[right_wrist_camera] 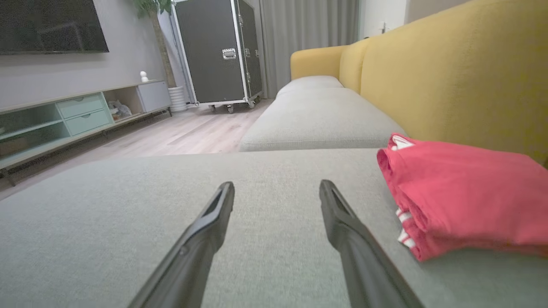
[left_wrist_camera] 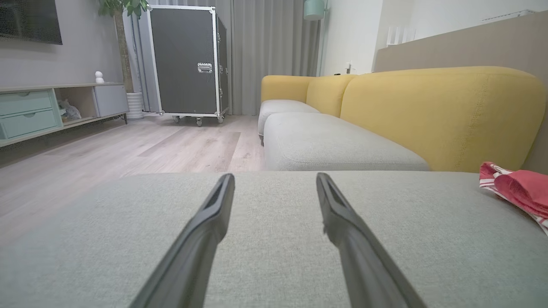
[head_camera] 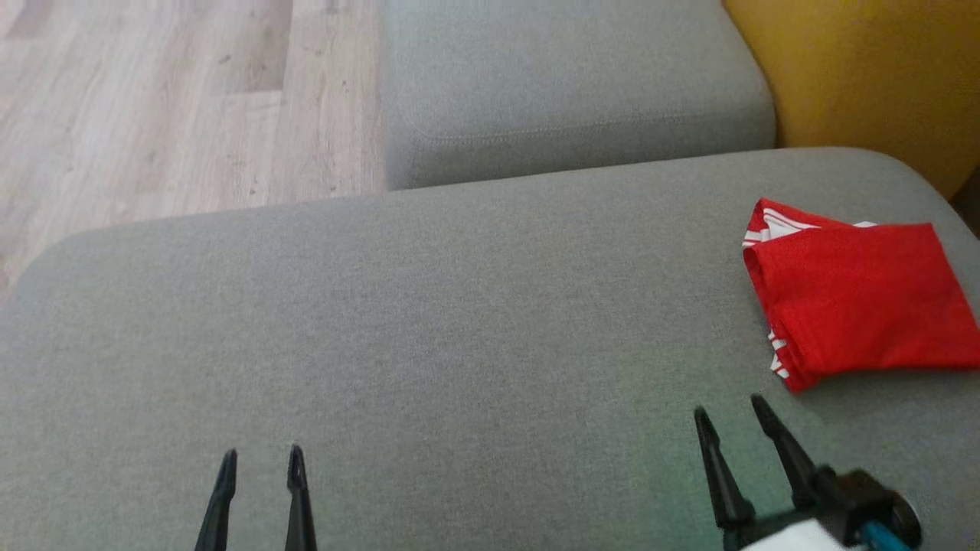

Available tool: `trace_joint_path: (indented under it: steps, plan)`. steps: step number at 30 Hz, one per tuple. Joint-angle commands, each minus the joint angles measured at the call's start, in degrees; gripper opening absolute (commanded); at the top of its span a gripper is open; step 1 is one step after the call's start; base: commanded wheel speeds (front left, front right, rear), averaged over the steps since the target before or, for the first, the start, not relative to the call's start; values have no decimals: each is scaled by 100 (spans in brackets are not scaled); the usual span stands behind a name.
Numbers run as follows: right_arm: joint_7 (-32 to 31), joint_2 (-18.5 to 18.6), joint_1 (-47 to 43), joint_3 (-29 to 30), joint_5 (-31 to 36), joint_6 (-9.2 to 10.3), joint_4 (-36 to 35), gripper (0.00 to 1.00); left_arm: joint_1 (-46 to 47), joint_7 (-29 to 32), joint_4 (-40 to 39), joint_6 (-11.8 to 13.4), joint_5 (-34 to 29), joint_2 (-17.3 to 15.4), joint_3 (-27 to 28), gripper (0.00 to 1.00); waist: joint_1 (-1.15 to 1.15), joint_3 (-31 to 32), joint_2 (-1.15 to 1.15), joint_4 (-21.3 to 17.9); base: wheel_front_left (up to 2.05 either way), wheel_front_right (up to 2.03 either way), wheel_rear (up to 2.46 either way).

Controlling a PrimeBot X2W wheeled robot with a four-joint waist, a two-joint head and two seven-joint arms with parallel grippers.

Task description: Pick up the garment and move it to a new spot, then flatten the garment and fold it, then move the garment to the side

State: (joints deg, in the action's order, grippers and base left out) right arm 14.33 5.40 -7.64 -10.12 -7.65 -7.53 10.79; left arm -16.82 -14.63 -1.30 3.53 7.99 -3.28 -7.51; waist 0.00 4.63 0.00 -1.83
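A red garment (head_camera: 857,298) with white stripes lies folded at the right end of the grey sofa seat (head_camera: 429,329), close to the yellow backrest (head_camera: 865,69). It is also at the right edge of the left wrist view, garment (left_wrist_camera: 520,188), and on the right in the right wrist view, garment (right_wrist_camera: 466,192). My right gripper (head_camera: 729,409) hovers open just in front of and left of the garment, holding nothing. My left gripper (head_camera: 262,457) stands open at the lower left over bare seat, far from the garment.
A second grey seat cushion (head_camera: 566,84) adjoins the far side. Wooden floor (head_camera: 153,107) lies beyond the seat's left edge. Across the room stand a black wheeled case (left_wrist_camera: 186,64) and a low cabinet (left_wrist_camera: 51,107).
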Motion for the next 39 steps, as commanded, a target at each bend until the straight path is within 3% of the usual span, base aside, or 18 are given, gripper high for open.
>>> trace_joint_path:
  steps: [1,17,18,23,39]
  plan:
    - [65,-50,-24,-5,107,4,-261,100,38,-37,-172,24,-13,40,250,100,0,112,0,36,0,0,0]
    - [66,-209,-217,140,270,4,-249,100,-148,-37,-112,-2,41,40,489,100,0,311,0,7,0,0,0]
    - [1,-220,-374,253,261,0,-58,0,-358,1,78,-1,57,1,272,0,0,313,0,6,0,0,0]
    - [-25,-220,-475,241,211,0,354,0,-379,9,511,-4,105,6,211,0,1,309,0,7,0,0,0]
    - [-212,-165,-252,335,-905,1,347,0,-60,199,632,-133,1180,-51,275,0,1,214,0,28,0,0,0]
